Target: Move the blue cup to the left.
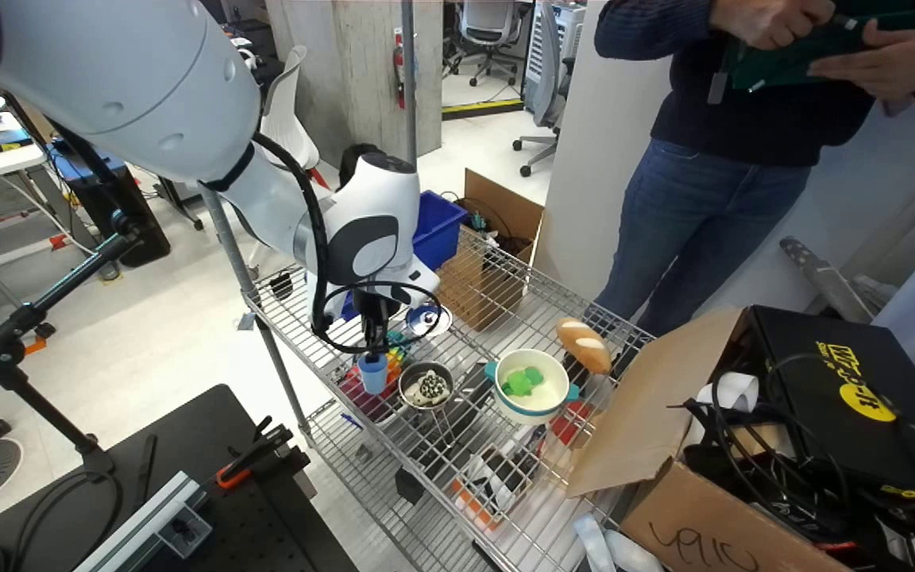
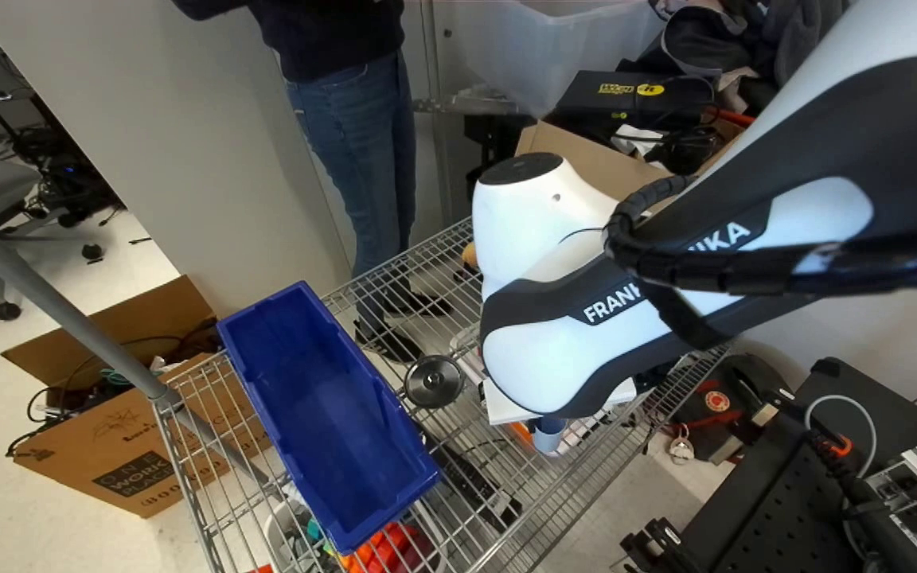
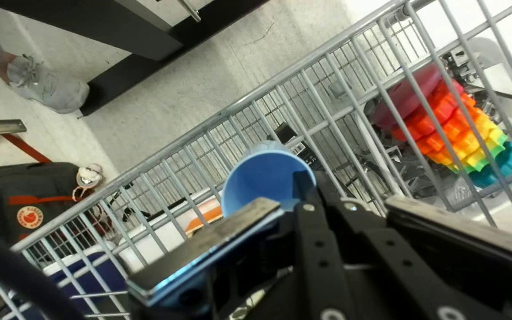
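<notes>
Held the blue cup point(image 3: 261, 178) below nearly closed jaws, pinched by the rim, and likely needed slow, level carrying.

A small light-blue cup point(image 3: 258, 180) is seen, round-mouthed and narrowed toward its base, with a deeper blue shown inside. Its wall is pinched at the rim by the gripper point(image 3: 314, 180). In both exterior views it is held roughly upright, mouth up, near the edge of the wire shelf point(image 3: 300, 69); whether its base is touched by the wires cannot be told
</notes>
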You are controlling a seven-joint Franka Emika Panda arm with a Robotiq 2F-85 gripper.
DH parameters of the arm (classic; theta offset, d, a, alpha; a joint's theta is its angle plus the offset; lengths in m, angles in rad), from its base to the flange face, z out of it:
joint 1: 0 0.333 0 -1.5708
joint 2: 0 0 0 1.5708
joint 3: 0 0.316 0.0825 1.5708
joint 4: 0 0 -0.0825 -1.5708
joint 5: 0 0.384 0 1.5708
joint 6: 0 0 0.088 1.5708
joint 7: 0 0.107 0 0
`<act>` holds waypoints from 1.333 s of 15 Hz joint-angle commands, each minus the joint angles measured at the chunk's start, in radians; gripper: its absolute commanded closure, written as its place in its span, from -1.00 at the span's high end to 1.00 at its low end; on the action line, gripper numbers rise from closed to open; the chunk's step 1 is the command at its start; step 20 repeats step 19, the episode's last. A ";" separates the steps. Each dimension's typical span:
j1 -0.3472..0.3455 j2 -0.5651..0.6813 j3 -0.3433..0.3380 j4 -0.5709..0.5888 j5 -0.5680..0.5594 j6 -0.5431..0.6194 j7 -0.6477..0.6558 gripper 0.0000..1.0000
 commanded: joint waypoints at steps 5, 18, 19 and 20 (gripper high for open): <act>-0.018 0.043 -0.006 0.022 0.050 0.020 -0.014 -0.40; -0.018 -0.158 0.009 -0.051 0.054 -0.053 -0.011 0.96; -0.017 -0.152 0.008 -0.052 0.054 -0.052 -0.011 1.00; -0.017 -0.152 0.008 -0.052 0.054 -0.052 -0.011 1.00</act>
